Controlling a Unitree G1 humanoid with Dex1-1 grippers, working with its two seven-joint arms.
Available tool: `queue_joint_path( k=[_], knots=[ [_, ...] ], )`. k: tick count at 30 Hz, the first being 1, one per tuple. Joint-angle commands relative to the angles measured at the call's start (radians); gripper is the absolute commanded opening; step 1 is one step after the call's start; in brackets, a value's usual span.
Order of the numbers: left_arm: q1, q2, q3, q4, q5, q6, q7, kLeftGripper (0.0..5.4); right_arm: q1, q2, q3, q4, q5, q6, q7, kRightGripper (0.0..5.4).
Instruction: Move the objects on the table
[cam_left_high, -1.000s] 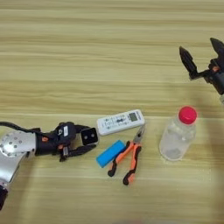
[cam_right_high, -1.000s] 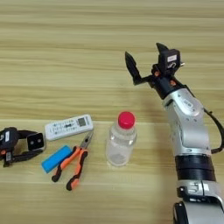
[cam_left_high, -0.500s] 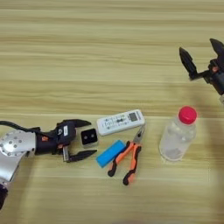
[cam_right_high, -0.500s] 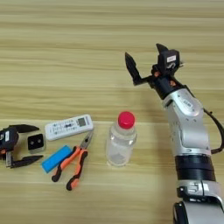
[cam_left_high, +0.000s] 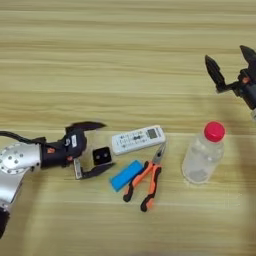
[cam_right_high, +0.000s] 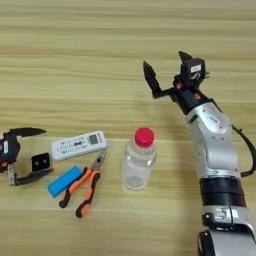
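Left gripper (cam_left_high: 95, 149) spread wide around black cube (cam_left_high: 102, 156) on the surface (cam_left_high: 100, 60), beside remote (cam_left_high: 137, 139), blue block (cam_left_high: 126, 175), pliers (cam_left_high: 145, 179) and bottle (cam_left_high: 202, 155); right gripper (cam_right_high: 165, 67) released, raised well apart

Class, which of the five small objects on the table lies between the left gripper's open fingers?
The small black cube: only it sits between the left gripper's spread fingers; the others lie further right.

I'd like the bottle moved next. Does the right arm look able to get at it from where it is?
Probably yes. The right pincer is open, up beyond the bottle, with only bare table between; the pliers lie on the bottle's far side.
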Motion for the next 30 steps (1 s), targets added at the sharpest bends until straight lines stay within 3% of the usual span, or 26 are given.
queue_joint_path(
  k=[1,8,14,17,21,25,30],
  knots=[
    [-0.011,-0.027,0.024,-0.051,-0.052,0.009,0.016,5.38,-0.013,-0.002,-0.001,0.004,-0.001,-0.008,0.008,5.40],
    [-0.035,-0.091,0.049,-0.100,-0.114,0.040,0.073,5.38,-0.018,-0.009,-0.007,0.004,0.003,-0.007,0.014,5.40],
    [-0.095,-0.172,0.053,-0.033,-0.069,0.010,0.175,5.38,-0.022,-0.012,-0.011,0.008,0.005,-0.009,0.020,5.40],
    [-0.121,-0.230,0.044,0.005,-0.054,0.012,0.229,5.38,-0.021,-0.011,-0.014,0.007,0.005,-0.009,0.024,5.40],
    [-0.192,-0.311,0.057,0.103,0.003,0.009,0.373,5.38,-0.015,-0.013,-0.019,0.002,0.007,-0.011,0.029,5.40],
    [-0.270,-0.378,0.108,0.221,0.041,0.002,0.566,5.38,-0.009,-0.020,-0.028,-0.005,0.012,-0.011,0.035,5.40],
    [-0.320,-0.412,0.155,0.345,0.085,-0.036,0.738,5.38,-0.008,-0.026,-0.039,0.002,0.014,-0.015,0.043,5.40]
  ],
)
